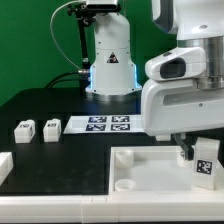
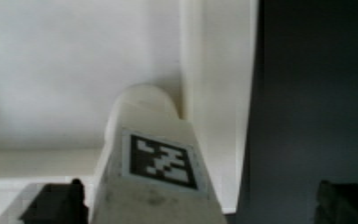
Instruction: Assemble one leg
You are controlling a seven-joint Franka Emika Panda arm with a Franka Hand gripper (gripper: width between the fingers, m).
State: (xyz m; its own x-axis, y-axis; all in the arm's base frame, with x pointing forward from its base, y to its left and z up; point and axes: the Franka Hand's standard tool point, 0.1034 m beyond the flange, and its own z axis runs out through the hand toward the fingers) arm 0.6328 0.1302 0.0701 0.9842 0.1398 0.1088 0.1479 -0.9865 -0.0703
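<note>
White plastic leg (image 1: pixel 205 163) is standing in a corner socket of the big white panel (image 1: pixel 150 170), near the table's (image 1: pixel 60 105) edge. The claw (image 2: pixel 197 205) is sitting wide around it, not squeezing. Lifting crooked could be bumping the leg loose.

A white leg (image 2: pixel 155 150) bearing a square black-and-white tag stands between the two dark fingertips (image 2: pixel 51 203), right up against the left one, over a white panel (image 2: pixel 51 80) beside a black surface (image 2: pixel 318 90).
</note>
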